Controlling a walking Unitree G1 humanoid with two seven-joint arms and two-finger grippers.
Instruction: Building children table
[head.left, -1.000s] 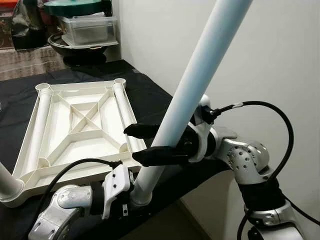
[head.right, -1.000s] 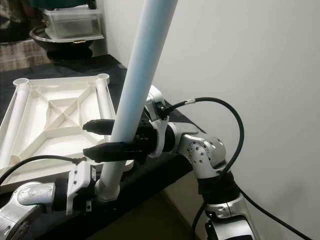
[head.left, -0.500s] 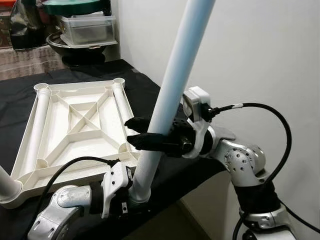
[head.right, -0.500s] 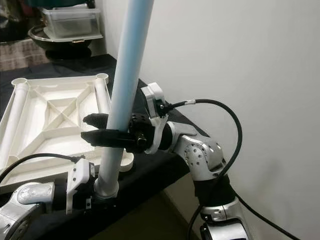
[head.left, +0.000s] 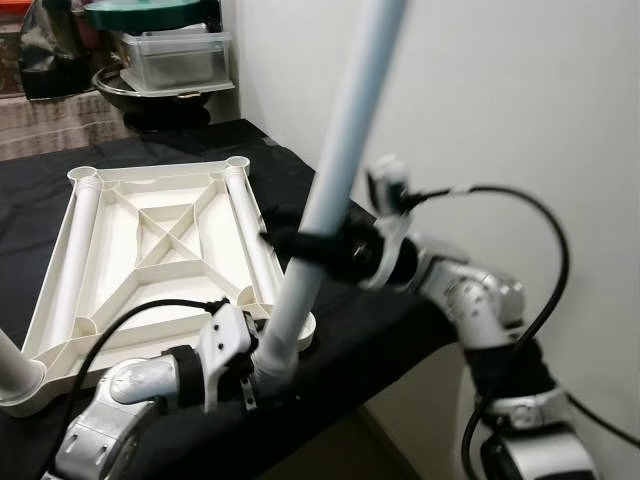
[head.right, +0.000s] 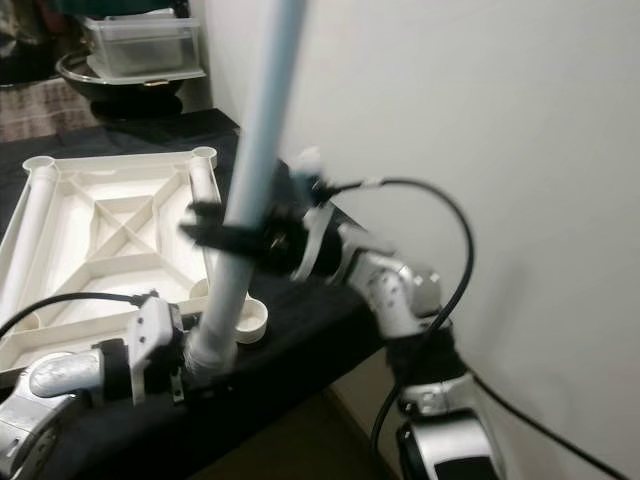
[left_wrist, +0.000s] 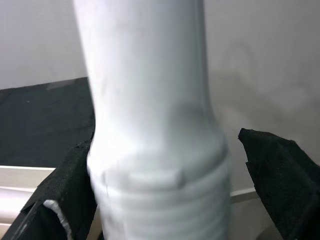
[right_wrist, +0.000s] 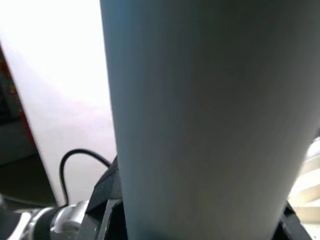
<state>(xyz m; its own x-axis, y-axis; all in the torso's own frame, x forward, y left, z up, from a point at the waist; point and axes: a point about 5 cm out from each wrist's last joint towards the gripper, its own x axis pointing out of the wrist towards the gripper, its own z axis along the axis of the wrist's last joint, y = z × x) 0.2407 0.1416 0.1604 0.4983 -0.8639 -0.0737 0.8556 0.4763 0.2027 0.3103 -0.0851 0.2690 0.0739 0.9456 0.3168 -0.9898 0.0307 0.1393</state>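
Swinging the table leg (head.left: 335, 165) more upright over the tabletop (head.left: 150, 250)'s near corner socket (head.left: 300, 328); right gripper (head.left: 300, 240) pinches it and left gripper (head.left: 262, 368) is open around it, so threading's close.

silver jointed arms, white wrist housings, black fingers (left_wrist: 272, 165), looping black cables (head.left: 545, 260) at each wrist.
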